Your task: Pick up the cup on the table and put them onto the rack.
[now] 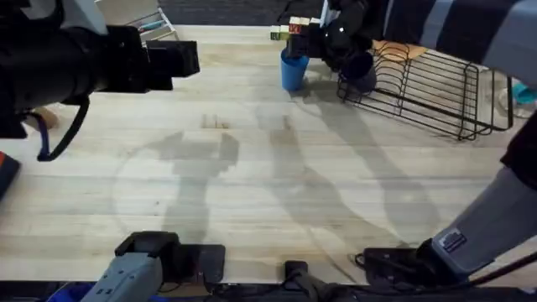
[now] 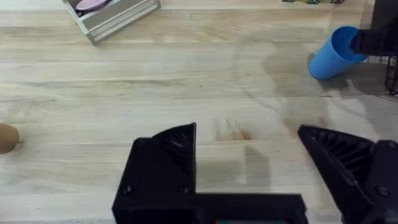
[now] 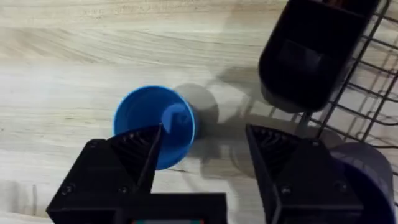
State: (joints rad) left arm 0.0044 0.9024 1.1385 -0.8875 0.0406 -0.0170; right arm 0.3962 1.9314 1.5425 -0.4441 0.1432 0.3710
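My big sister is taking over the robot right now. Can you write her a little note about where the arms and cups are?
Right gripper: open, hanging above the table beside the bright blue cup, holding nothing.
Left gripper: open, empty, over bare table, far from the cups.
Bright blue cup: standing upright on the table, just left of the rack.
Dark navy cup: at the rack's near-left end; whether it rests fully on the wires is hard to tell.
Done: navy cup seems to have reached the rack.
Left: grasp the bright blue cup and put it on the rack.
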